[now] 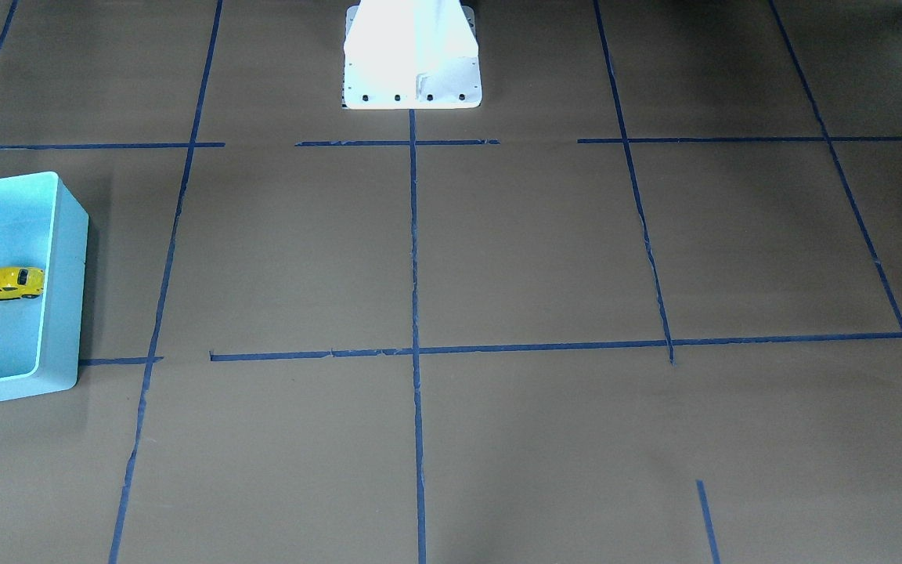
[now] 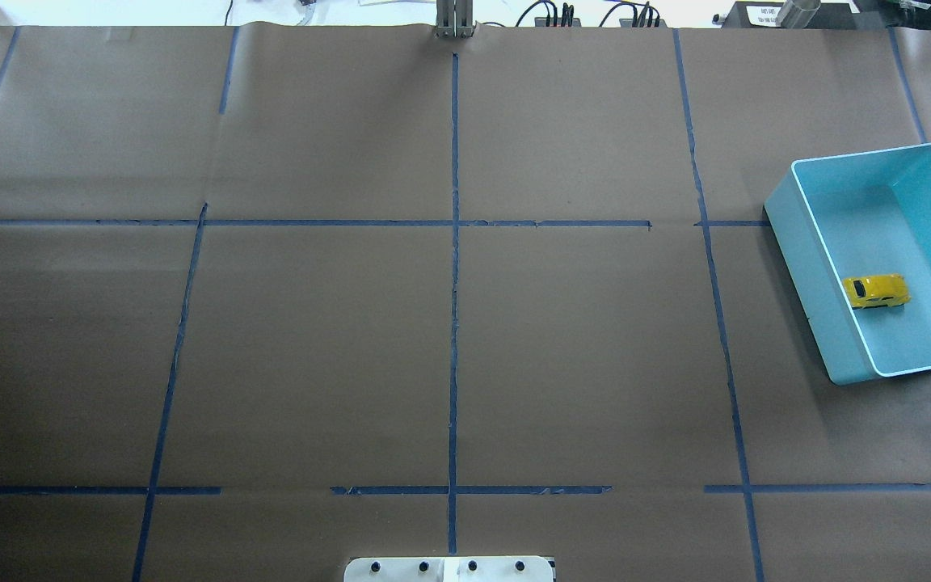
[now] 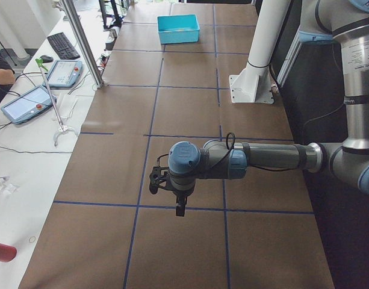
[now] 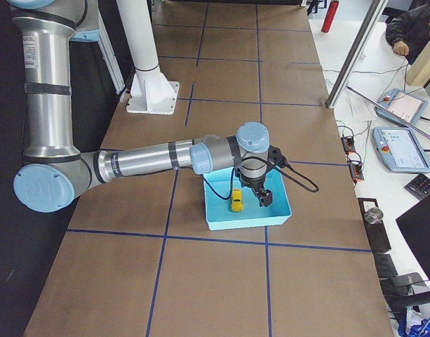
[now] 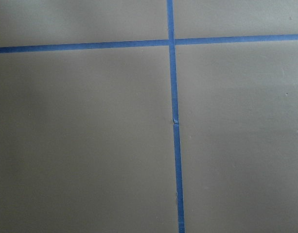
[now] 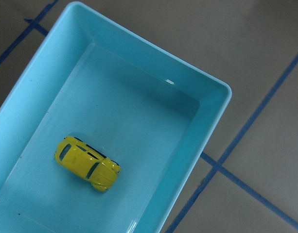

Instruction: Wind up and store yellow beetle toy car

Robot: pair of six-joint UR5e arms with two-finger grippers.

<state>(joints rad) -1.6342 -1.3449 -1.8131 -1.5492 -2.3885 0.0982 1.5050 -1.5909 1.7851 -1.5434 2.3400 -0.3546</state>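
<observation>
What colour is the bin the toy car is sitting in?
Plain turquoise. The bin around the car shows best in the right wrist view.

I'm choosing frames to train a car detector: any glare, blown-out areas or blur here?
Front-facing view: the white robot base is blown out; the turquoise bin casts a dark shadow to its right. Right wrist view: a glare streak on the bin's inner wall, the yellow beetle toy car sharp. Left wrist view: soft, dimmer at left.

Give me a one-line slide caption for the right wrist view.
Yellow beetle toy car lying alone on the floor of the turquoise bin, on the blue-taped brown table.
</observation>
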